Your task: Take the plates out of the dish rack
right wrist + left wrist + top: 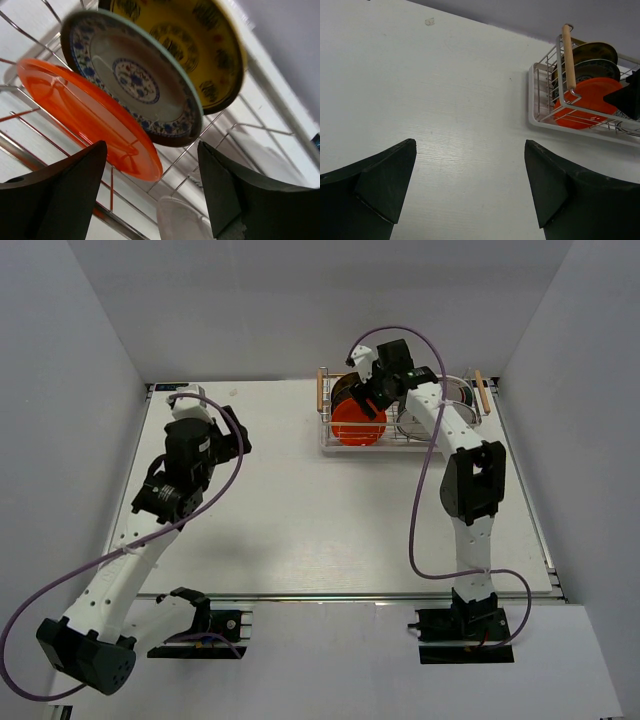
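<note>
The dish rack [405, 447] stands at the table's back right, with the plates upright in it. In the right wrist view an orange plate [85, 112] is nearest, behind it a blue-patterned plate with a green rim [132, 82], then a yellow patterned plate [192, 45]. A white plate's rim [180, 220] shows below. My right gripper [151, 150] hangs open over the rack, its fingers either side of the orange plate's edge without touching it. My left gripper [470, 142] is open over bare table, left of the rack [542, 112], holding nothing.
The rack has light wooden handle bars at its ends [322, 390] [483, 392]. White walls close in the table at the back and both sides. The right arm's purple cable [425, 490] loops beside that arm.
</note>
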Robot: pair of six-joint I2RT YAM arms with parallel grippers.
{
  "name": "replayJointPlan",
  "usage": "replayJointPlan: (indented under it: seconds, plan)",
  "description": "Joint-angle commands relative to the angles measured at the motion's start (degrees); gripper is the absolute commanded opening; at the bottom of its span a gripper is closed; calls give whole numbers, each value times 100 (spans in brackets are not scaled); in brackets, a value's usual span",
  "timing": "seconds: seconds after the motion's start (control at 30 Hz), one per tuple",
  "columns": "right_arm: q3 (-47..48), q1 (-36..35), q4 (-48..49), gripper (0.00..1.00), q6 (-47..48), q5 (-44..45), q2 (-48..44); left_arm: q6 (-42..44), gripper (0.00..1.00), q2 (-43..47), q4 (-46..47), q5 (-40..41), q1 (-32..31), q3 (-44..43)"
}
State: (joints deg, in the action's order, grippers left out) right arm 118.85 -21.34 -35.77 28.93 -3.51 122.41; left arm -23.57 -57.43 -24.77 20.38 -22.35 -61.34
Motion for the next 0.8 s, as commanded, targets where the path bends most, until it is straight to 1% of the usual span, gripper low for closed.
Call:
replayJointPlan:
  seconds: [0.0,0.17,0.2,0.27,0.3,0.33,0.47,0.6,0.63,0.77]
  plan:
    - [306,-63,-132,78,69,324,63,90,98,-22,87,89,63,-159]
    - [227,-98,-123,76,-80,324,99,99,98,-84,87,133,64,-150]
    - [209,-89,-115,76,-124,490,99,98,98,-84,96,141,64,-141]
    - [148,-98,-80,67,-168,491,90,107,98,-110,96,176,64,-115]
    - [139,-89,-71,66,-220,491,107,107,98,-119,104,185,64,-124]
    - [139,-98,-53,61,-247,509,108,99,98,-128,87,194,64,-124]
    - [139,-81,17,56,-361,711,134,90,98,-198,60,238,64,-159]
    - [121,-72,96,46,-362,773,125,81,98,-216,69,238,64,-159]
    - [121,-80,114,41,-344,816,117,81,98,-207,61,238,64,-150]
    - [104,-80,140,34,-212,860,99,90,98,-207,87,264,64,-132]
